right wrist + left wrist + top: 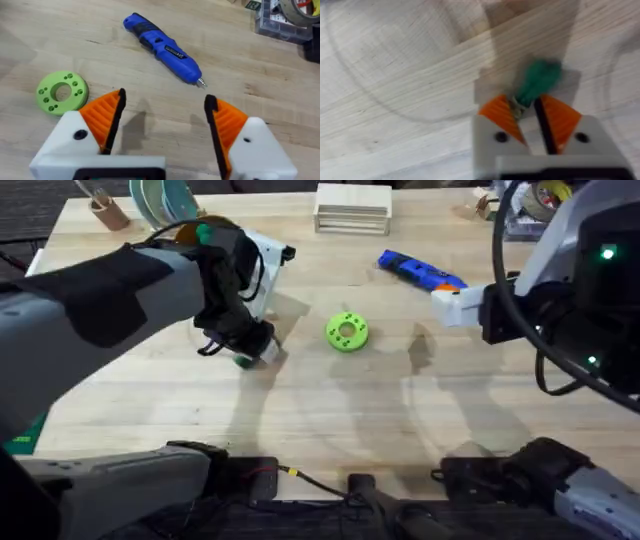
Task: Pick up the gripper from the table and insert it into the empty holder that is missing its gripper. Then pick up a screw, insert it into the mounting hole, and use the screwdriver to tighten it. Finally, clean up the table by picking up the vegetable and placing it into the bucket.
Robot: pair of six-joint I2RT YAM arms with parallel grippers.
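Observation:
My left gripper point(527, 107) is shut on the stem of the dark-green vegetable point(537, 80), just above the table point(395, 75). In the overhead view the left gripper point(255, 352) hangs left of centre, with the vegetable point(243, 361) at its tip. Behind it stands the white holder point(268, 260), partly covered by the arm. The blue screwdriver point(420, 270) lies at the back right, its bit pointing at my open right gripper point(162, 115), which hovers near it point(452, 305). The bucket point(165, 200) sits at the far left back. The loose gripper piece and the screw are hidden.
A bright green ring disc point(347, 332) lies mid-table, left of the right gripper point(62, 92). A wooden box point(352, 208) stands at the back centre, a brown cup of sticks point(105, 210) at the back left, and a clear parts box point(285, 20) at the back right.

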